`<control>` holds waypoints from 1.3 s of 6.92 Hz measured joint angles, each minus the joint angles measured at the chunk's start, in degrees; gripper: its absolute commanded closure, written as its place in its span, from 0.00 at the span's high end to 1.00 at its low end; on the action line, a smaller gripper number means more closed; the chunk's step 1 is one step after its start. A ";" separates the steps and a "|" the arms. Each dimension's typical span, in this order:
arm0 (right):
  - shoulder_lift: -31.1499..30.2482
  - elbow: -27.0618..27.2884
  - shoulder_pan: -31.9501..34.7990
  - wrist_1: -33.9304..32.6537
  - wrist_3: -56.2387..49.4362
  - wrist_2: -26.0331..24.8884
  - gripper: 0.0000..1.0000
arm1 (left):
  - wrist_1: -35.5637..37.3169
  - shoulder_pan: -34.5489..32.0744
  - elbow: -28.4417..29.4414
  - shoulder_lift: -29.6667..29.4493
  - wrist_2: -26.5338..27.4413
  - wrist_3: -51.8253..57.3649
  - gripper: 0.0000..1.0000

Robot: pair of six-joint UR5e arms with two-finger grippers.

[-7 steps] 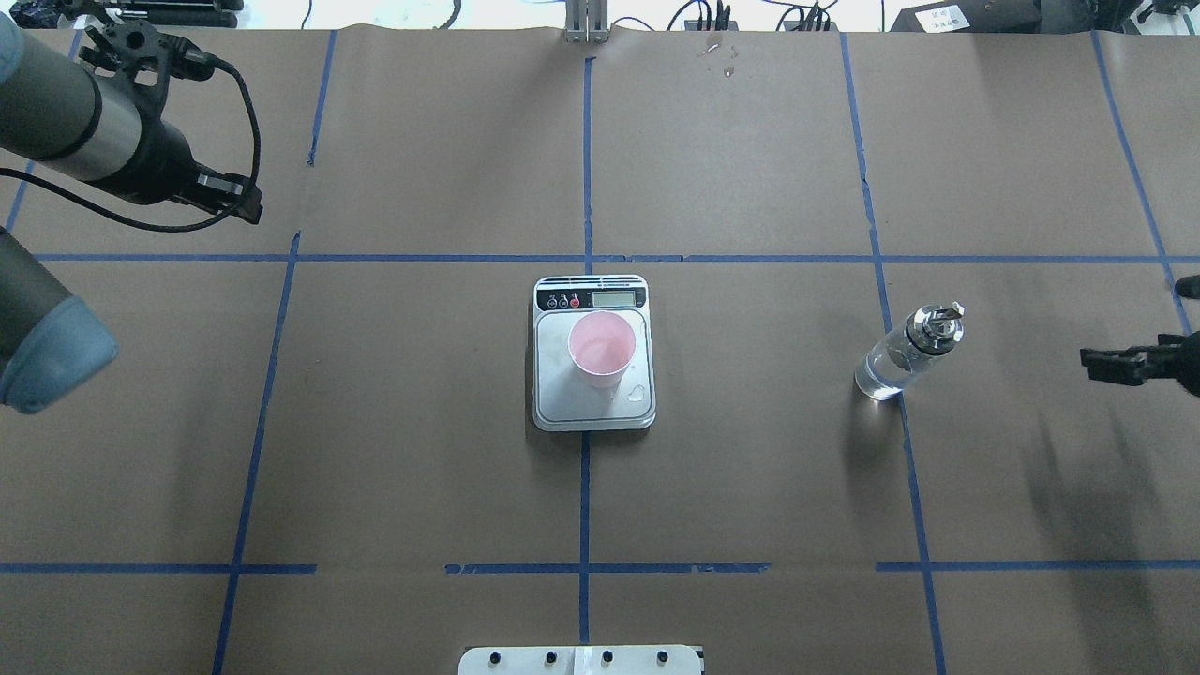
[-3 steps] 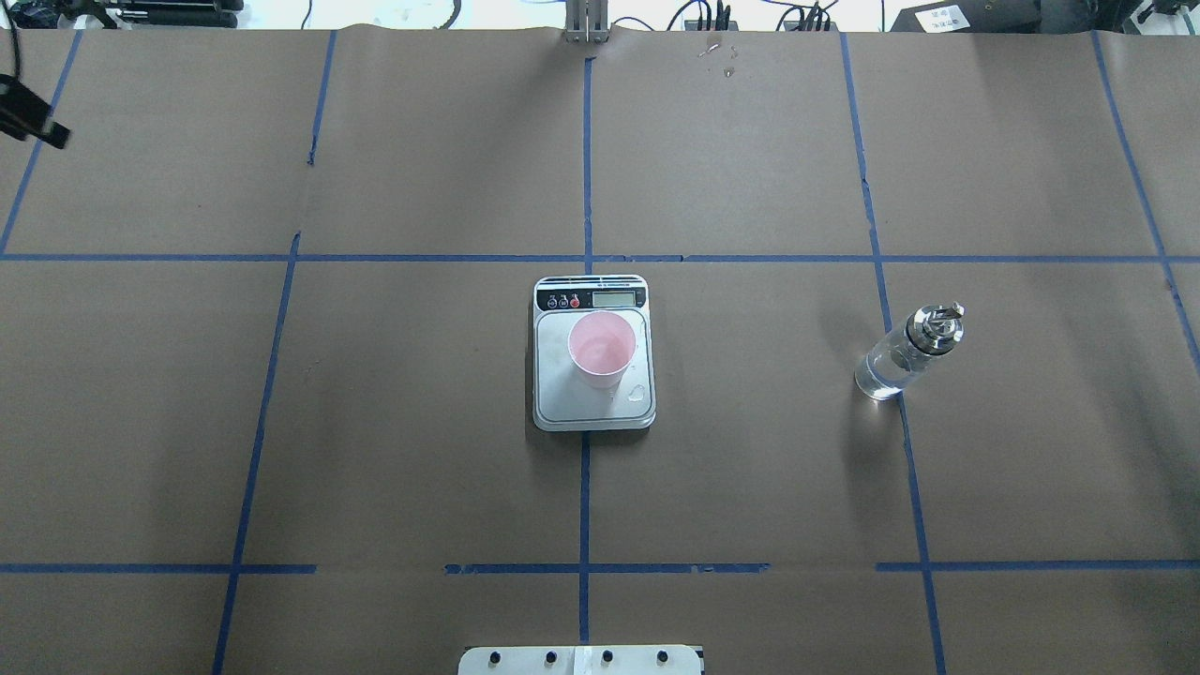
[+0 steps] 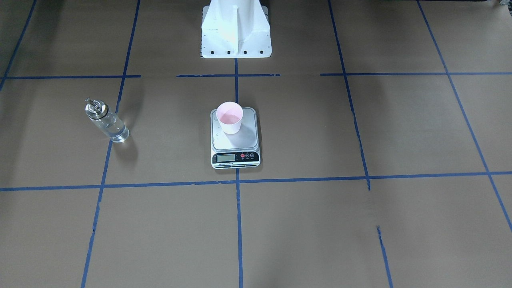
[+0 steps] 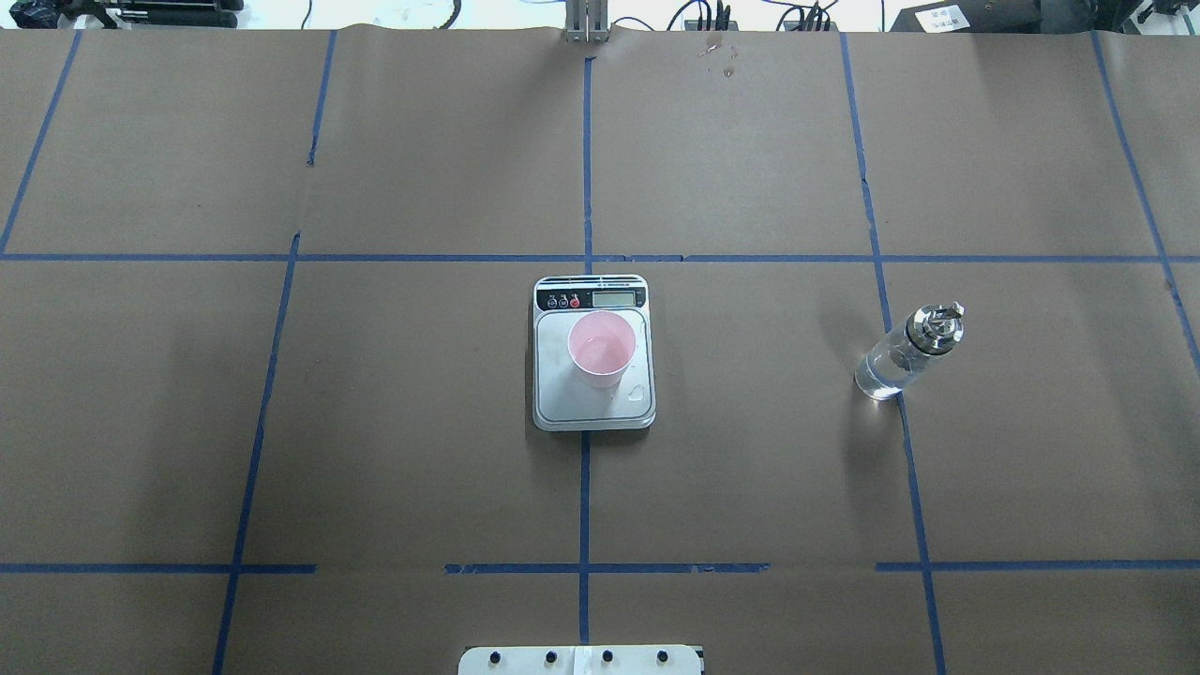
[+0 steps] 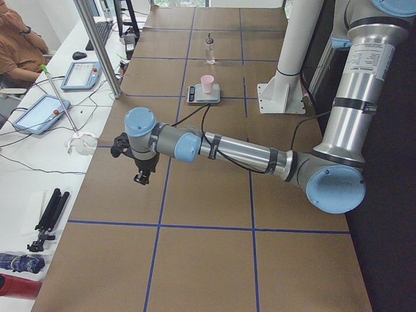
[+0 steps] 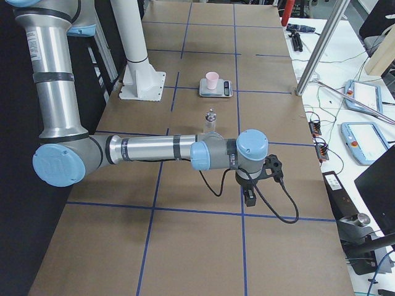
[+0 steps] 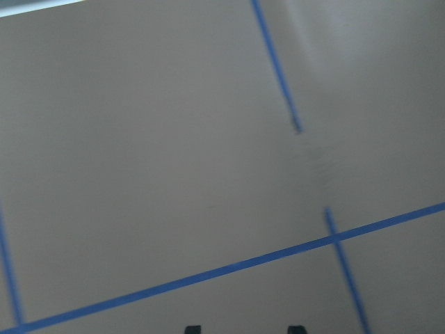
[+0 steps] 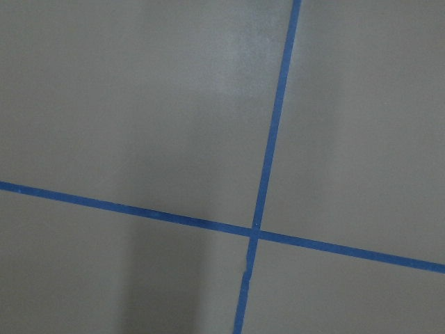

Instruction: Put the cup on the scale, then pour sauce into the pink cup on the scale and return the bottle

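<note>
Fingers of your left gripper stand apart, empty, above matte brown paper; your right gripper is empty, though how far open you cannot judge; the tapered pink cup sits on the steel scale.

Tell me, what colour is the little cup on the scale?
Pale pink, plain. The cup sitting on the scale shows best in the overhead exterior view.

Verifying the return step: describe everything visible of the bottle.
The bottle is clear glass, cylindrical, with a silver metal collar and small spout. It stands upright on the paper-covered table, base at a blue tape line, to the robot's right of the scale. Contents look colourless; level unclear. Nothing else touches it.
</note>
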 measured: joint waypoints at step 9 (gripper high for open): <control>-0.94 -0.09 -1.05 -6.12 -4.06 -0.57 1.00 | 4.04 -1.15 -0.91 0.34 2.61 -3.47 1.00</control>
